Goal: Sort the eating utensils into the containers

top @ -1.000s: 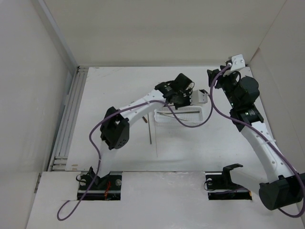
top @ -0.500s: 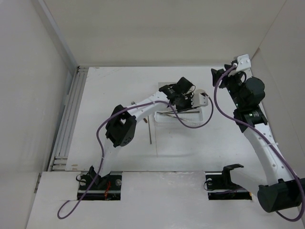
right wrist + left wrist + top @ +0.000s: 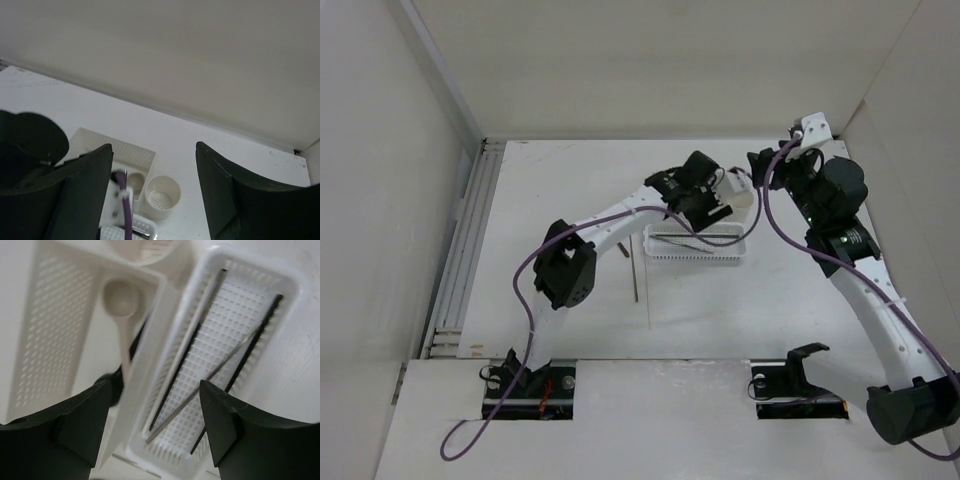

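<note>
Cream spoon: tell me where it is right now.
In the left wrist view the cream spoon lies upper left, inside the white rectangular box, just below the round cup and left of the perforated basket holding chopsticks.

A: Boxed in on three sides?
B: Yes. Plain white back wall [image 3: 650,60], left wall [image 3: 370,200], right wall [image 3: 920,80], all matte.
A: And underneath?
B: White table top [image 3: 540,180], ribbed metal rail [image 3: 460,260] along its left edge, pale board [image 3: 660,420] across the near edge. Soft, even light, faint shadows only.
</note>
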Controlling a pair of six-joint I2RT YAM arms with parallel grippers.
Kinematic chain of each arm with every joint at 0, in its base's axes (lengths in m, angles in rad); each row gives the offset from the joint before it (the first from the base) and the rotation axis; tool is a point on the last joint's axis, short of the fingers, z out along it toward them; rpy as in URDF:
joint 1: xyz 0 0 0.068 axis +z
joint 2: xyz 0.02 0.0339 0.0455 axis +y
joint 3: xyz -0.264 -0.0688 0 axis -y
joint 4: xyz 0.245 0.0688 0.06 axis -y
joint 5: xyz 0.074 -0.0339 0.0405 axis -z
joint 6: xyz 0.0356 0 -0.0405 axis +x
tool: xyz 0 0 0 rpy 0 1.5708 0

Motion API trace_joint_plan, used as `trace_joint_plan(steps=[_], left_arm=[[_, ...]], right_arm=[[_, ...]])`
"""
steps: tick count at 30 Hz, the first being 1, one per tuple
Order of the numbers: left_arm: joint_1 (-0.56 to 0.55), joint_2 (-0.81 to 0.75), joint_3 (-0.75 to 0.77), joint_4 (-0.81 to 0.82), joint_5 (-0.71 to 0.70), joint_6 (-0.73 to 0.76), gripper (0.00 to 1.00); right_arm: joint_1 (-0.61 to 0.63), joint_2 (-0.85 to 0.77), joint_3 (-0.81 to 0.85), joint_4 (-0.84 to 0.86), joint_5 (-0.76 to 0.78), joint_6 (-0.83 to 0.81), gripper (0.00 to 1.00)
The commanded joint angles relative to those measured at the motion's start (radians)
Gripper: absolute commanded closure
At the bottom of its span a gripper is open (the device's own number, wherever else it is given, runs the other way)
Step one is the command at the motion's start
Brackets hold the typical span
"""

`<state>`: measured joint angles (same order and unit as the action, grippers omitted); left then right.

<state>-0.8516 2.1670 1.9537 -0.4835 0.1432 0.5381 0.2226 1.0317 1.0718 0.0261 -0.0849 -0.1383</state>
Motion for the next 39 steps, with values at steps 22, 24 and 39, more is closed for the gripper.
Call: trace_joint_plan(steps=[22,24,39], left_arm=[[0.683,-0.898,-0.791,0.083,-0.281,-0.679,0.32],[0.683,-0.941,-0.837,0.109,-0.281,-0.701,0.32],[0.651,-1.082,-0.986,0.178,-0.306,-0.741,0.29]], right_arm=[[0.782,0.582,0.157,-0.496,0.361,0.75,0.45],[0.782,0.617,0.157,-0.479,0.347,0.769,0.5],[0.782,0.829,0.182,-0.413,0.359,0.79,0.62]])
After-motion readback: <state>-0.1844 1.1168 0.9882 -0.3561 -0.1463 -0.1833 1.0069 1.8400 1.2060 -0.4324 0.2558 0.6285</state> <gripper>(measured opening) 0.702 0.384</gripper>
